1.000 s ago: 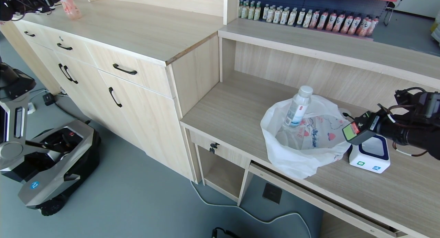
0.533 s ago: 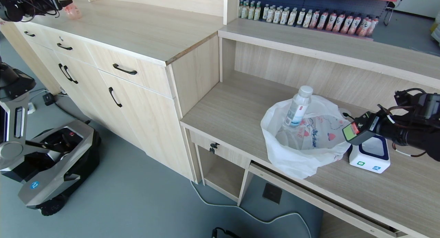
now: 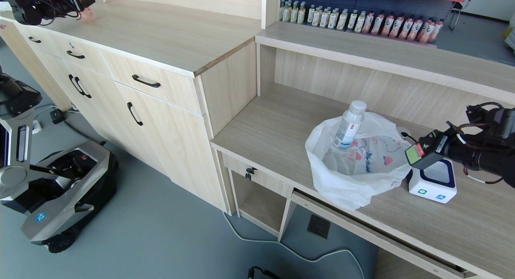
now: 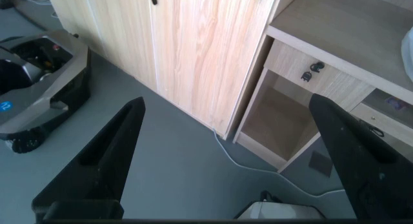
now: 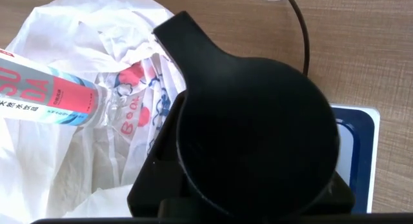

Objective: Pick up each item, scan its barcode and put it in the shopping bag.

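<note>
A clear water bottle [image 3: 349,126] with a white cap stands tilted inside the white shopping bag [image 3: 350,182] on the lower desk; the right wrist view shows the bottle [image 5: 45,95] and bag [image 5: 77,179] too. My right gripper [image 3: 433,148] hovers just right of the bag, shut on a black barcode scanner [image 3: 418,155] with a green and red face. The scanner's round black back [image 5: 251,127] hides the fingers in the right wrist view. My left gripper [image 4: 227,102] hangs open over the grey floor in front of the cabinet, holding nothing.
A white and blue box [image 3: 433,181] sits under the scanner, right of the bag. Another robot [image 3: 48,182] stands on the floor at left; a black arm [image 3: 36,5] reaches a pink bottle [image 3: 87,14] on the far counter. Drink bottles [image 3: 354,20] line a shelf behind.
My right gripper has drawn the scanner slightly to the right, away from the bag. The black arm at the far counter has shifted right and now covers most of the pink bottle.
</note>
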Motion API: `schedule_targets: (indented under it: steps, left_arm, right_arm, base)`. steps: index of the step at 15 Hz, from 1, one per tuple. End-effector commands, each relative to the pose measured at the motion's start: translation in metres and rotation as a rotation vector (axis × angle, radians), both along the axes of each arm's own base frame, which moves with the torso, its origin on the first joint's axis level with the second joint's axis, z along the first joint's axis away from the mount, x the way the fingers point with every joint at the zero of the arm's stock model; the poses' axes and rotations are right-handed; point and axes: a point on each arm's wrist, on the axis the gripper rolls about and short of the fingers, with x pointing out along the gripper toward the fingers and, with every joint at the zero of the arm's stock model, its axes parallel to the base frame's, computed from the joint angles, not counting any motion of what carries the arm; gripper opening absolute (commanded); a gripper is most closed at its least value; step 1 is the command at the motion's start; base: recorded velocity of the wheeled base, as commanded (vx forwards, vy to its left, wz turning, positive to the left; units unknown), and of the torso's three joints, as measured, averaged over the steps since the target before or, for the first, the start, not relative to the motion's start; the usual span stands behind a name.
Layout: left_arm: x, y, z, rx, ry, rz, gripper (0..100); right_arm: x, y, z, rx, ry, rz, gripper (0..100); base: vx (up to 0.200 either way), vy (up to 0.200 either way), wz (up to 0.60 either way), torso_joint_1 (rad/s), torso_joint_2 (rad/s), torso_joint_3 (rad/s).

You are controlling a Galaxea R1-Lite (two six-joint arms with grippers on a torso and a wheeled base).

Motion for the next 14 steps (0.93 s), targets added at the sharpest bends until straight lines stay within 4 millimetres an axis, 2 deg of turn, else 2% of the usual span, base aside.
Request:
schedule_targets:
  steps: [1, 5, 14]
  left_arm:
    - [0.0, 0.0, 0.0, -0.001, -0.001, 0.0, 100]
    - [0.0, 0.0, 0.0, -0.001, -0.001, 0.0, 100]
    - [0.0, 0.0, 0.0, -0.001, -0.001, 0.0, 100]
  right_arm:
    - [-0.009, 0.002, 0.008, -0.007, -0.015, -0.003, 0]
    - [-0.028, 0.008, 0.016, -0.01, -0.02, -0.003, 0]
    - [-0.019, -0.002, -0.002, 0.039, 0.017, -0.028, 0]
  base:
    - [0.0, 0.0, 0.0, 0.0, 0.0, 0.0]
    - [0.0, 0.0, 0.0, 0.0, 0.0, 0.0]
    - [0.0, 0.0, 0.0, 0.0, 0.0, 0.0]
